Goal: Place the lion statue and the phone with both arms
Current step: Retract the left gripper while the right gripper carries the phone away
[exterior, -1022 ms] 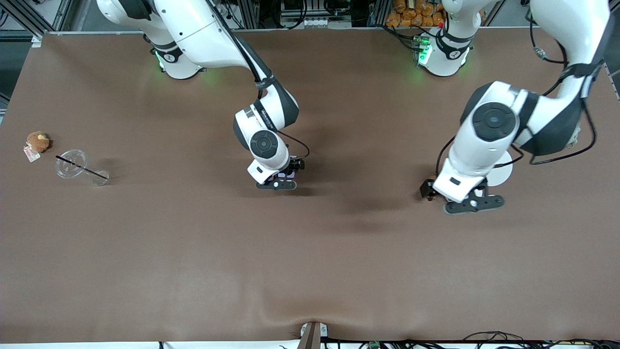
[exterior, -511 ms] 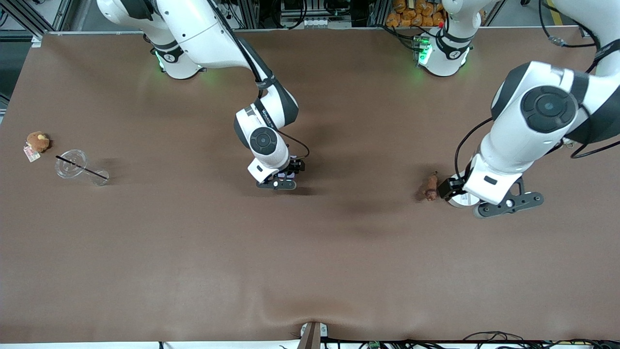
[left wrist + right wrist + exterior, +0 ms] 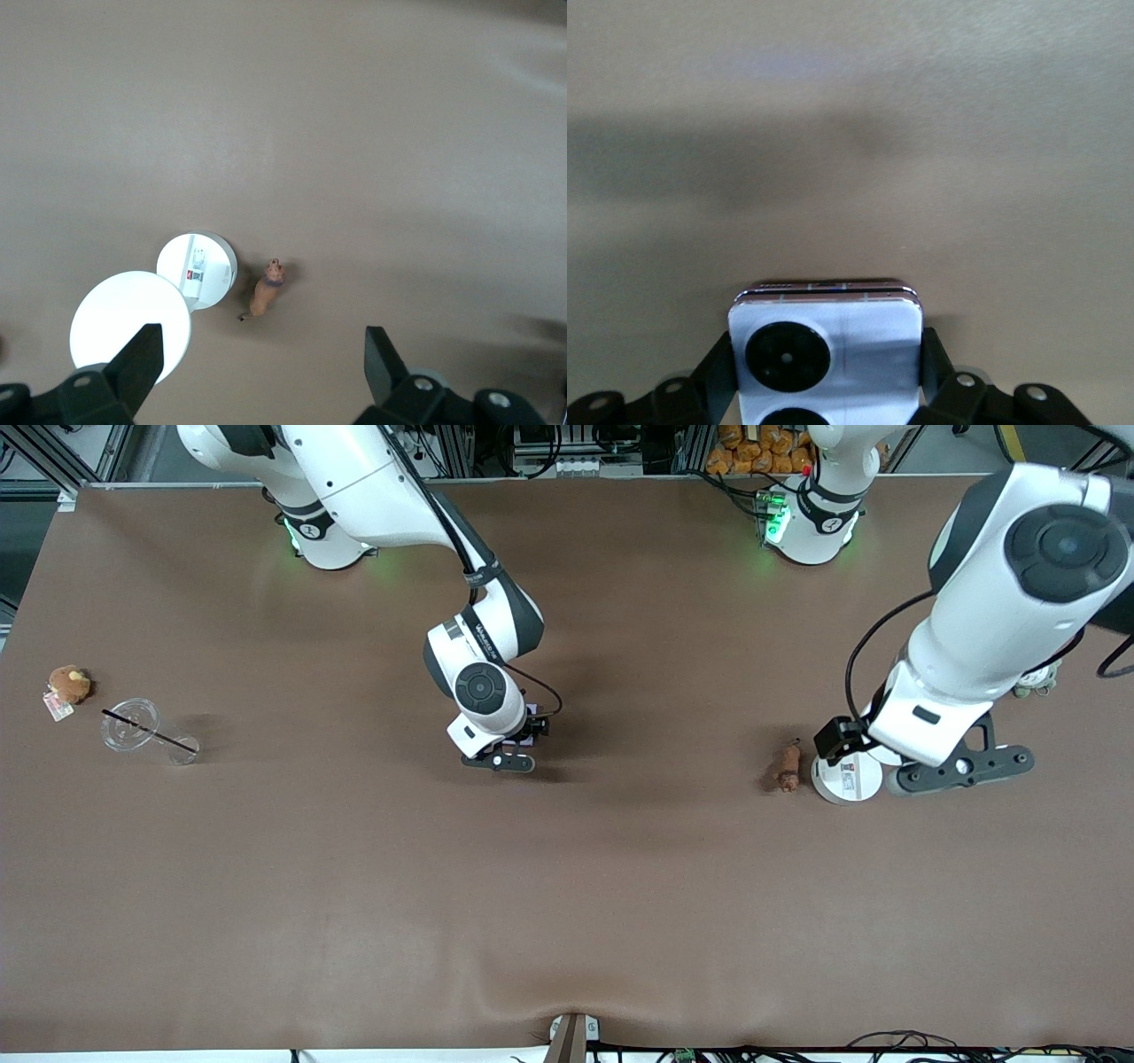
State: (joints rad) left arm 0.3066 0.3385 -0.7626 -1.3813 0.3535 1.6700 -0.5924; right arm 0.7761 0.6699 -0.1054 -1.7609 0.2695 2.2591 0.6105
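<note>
**Securing the phone for the lift; lion statue set down**

The right claw [image 3: 516, 746], low over the middle of the desk [image 3: 567, 886], is closed on the phone [image 3: 826, 354]; the right wrist view shows a finger pressed against each side edge of the pale lilac body, camera circles facing the lens. Before raising, confirm that both fingers bear on the flat side edges, not on the rounded corners. Lift straight up and slowly; the casing looks smooth and is likely to slip if the arm swings early. Keep the phone level through the transfer.

The left claw [image 3: 257, 354] hangs wide open and empty, above the desk toward the left arm's end. The lion statue [image 3: 788, 766] lies on the desk there, just beside a white round puck [image 3: 847, 778], apart from both fingers. A second white disc [image 3: 130, 326] appears next to that puck in the left wrist view.

Limits of view:
- In the front view the right wrist covers most of the phone.
- Whether the phone rests on the desk or is just clear of it cannot be determined.
- The right claw's fingertips are cut off at the frame edge.
- The statue's details are too small to read.
</note>
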